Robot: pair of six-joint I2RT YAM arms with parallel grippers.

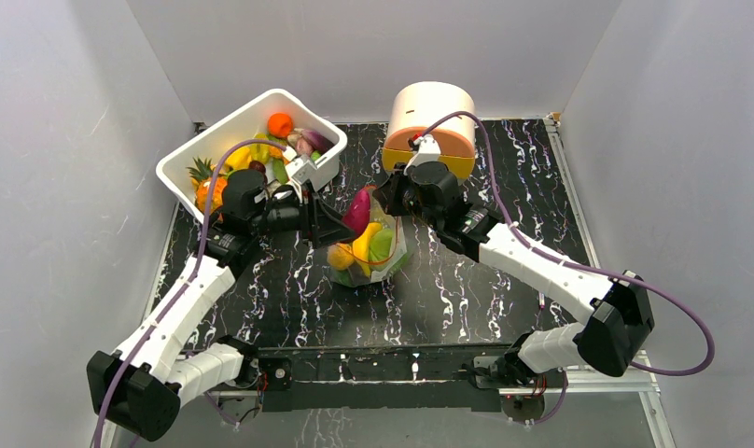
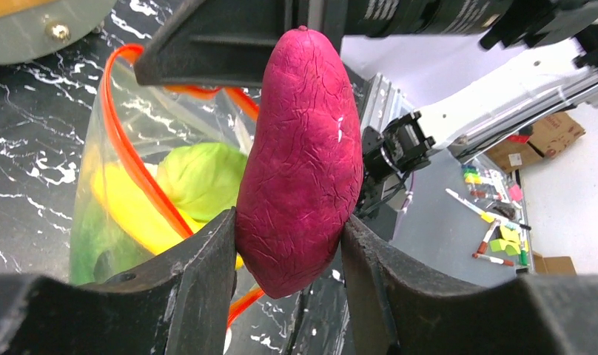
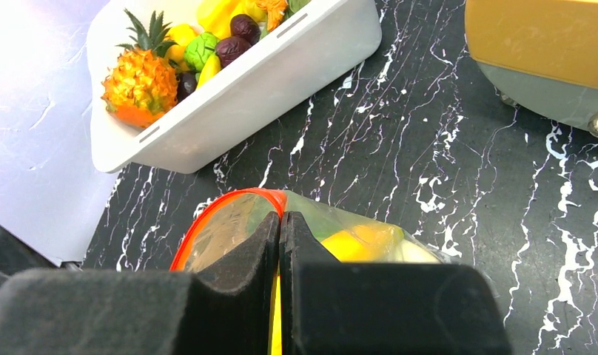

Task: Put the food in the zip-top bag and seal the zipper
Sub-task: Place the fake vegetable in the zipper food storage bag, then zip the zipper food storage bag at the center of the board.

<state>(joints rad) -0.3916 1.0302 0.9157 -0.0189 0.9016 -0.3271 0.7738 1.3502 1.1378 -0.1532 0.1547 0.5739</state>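
Note:
My left gripper is shut on a magenta sweet potato, held at the open mouth of the zip-top bag; it shows in the top view too. The clear bag stands mid-table holding yellow and pale-green food. Its orange-red zipper gapes open. My right gripper is shut on the bag's rim by the zipper and holds the mouth up.
A white tub of toy produce, with a pineapple, stands at the back left. A round cream-and-orange drawer box stands at the back, just behind the right arm. Grey walls close in both sides.

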